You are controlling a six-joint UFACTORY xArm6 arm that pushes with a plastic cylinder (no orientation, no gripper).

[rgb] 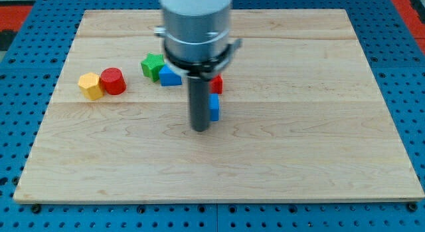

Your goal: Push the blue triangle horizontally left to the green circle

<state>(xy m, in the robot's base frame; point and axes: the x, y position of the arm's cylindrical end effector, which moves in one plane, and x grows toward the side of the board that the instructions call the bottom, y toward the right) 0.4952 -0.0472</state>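
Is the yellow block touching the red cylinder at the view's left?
Touching. The camera view shows the yellow block pressed against the red cylinder, with no board visible between them.

Arm: one, entering from the view's top centre. Housing: broad grey cylinder, upright, cut off by the view's top edge. Collar: dark ring at the housing's lower edge, with small lugs projecting to the view's left and right. Rod: straight, dark, vertical, descending from the collar. My tip (200,129): lower end of the rod, at table height, near the view's centre.
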